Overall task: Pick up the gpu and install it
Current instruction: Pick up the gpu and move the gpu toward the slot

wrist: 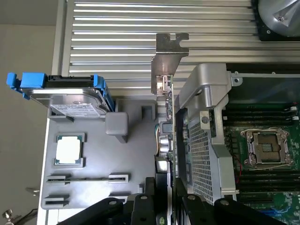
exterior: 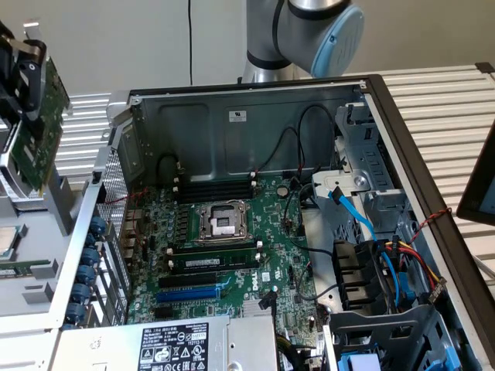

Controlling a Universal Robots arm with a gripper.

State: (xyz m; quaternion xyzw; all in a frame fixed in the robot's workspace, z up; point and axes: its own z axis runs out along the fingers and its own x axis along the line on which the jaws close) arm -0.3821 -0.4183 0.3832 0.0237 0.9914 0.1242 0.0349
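GPU (exterior: 37, 124) (wrist: 168, 117), a green circuit board with a silver end bracket, is held off the table in the pincer (exterior: 23, 81) (wrist: 164, 199) at the exterior view's far left, outside the open computer case (exterior: 371, 89). The pincer's two black fingers (wrist: 140, 206) are closed partway against the card's flat faces. In the wrist view the card is seen edge-on between them, its bracket (wrist: 171, 51) pointing away from the wrist. It hangs over the edge of a grey parts tray (wrist: 93, 159), just beside the case's perforated metal wall (wrist: 199, 159). On the tray sit a hard drive with blue rails (wrist: 70, 96) and a processor chip (wrist: 69, 150). Inside the case the green motherboard (exterior: 232, 255) lies flat, with an open processor socket (exterior: 222, 222) and a blue slot (exterior: 189, 294) nearer the power supply (exterior: 166, 348). Tray and case rest on a ribbed metal table (wrist: 117, 23)
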